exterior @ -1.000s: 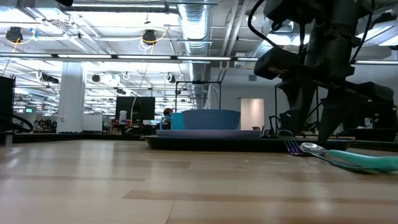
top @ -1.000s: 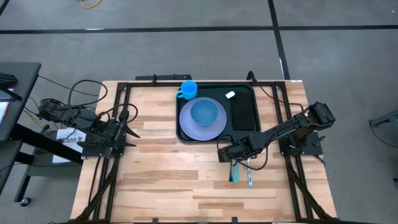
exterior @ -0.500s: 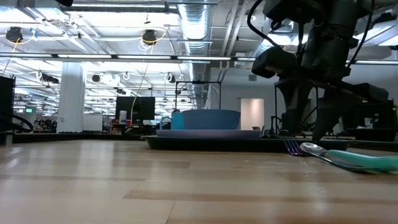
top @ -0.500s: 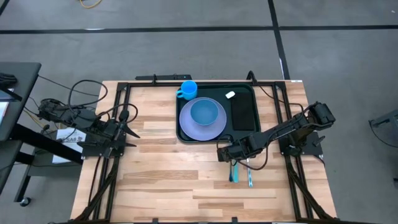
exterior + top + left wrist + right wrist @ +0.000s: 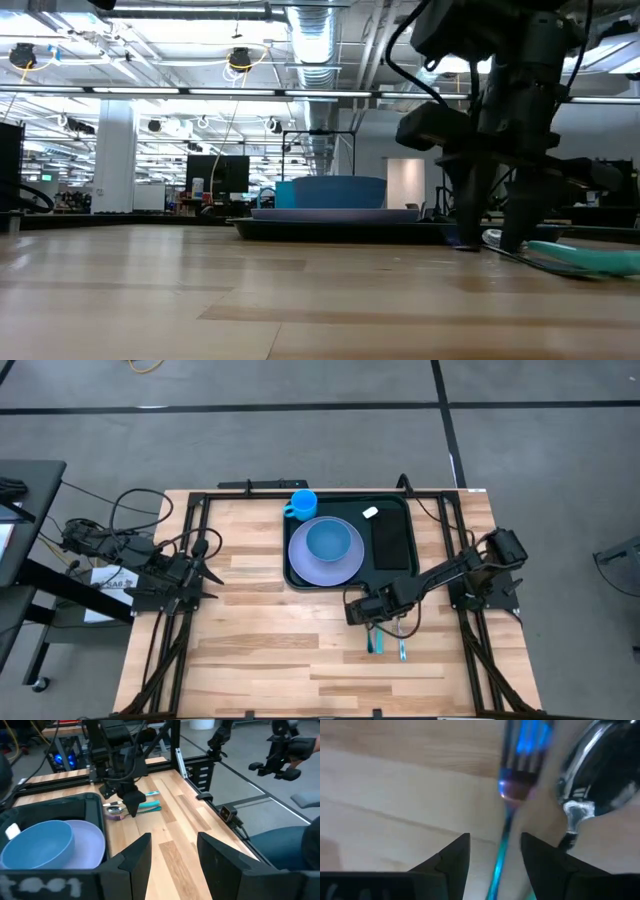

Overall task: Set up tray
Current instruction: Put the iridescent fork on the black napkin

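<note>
Pale matt wood table [image 5: 260, 650]; glossy metal spoon [image 5: 600, 775]; smooth dark plastic tray [image 5: 395, 505].

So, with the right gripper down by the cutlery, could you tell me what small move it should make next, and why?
Probably lower slightly and close on the fork. The right gripper is open, its fingers either side of the fork's handle on the table, with the spoon just beside it. Neither utensil is on the tray yet. The left gripper waits at the table's left edge.

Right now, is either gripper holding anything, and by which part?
Nothing held. Right gripper is open, low over the fork and spoon on the table. Left gripper is open and empty.
</note>
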You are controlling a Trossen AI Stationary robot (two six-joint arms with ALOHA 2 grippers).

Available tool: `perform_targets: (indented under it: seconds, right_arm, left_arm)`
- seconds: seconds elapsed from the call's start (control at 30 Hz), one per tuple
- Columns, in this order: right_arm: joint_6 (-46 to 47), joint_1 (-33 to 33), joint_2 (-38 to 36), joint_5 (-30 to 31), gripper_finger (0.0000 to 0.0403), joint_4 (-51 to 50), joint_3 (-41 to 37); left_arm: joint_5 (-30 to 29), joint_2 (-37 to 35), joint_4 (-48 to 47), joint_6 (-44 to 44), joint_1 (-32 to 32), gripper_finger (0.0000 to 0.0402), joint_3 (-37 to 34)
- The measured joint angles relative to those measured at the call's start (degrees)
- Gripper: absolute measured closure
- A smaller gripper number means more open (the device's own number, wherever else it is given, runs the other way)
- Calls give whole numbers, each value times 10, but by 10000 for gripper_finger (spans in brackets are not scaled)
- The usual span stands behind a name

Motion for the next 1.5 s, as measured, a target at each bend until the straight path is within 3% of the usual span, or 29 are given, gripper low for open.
perform_targets:
  seconds: [0.43, 0.87, 1.5]
  right_arm:
    - [-7, -10, 11, -18, 244, -2, 3]
    - [-7, -11, 12, -19, 324, -10, 1]
    - [-3, -11, 13, -18, 397, -17, 2]
  left_arm:
    - [1, 0, 2, 0, 0, 253, 0]
    - [1, 0, 2, 0, 0, 253, 0]
    - [1, 0, 0, 0, 0, 253, 0]
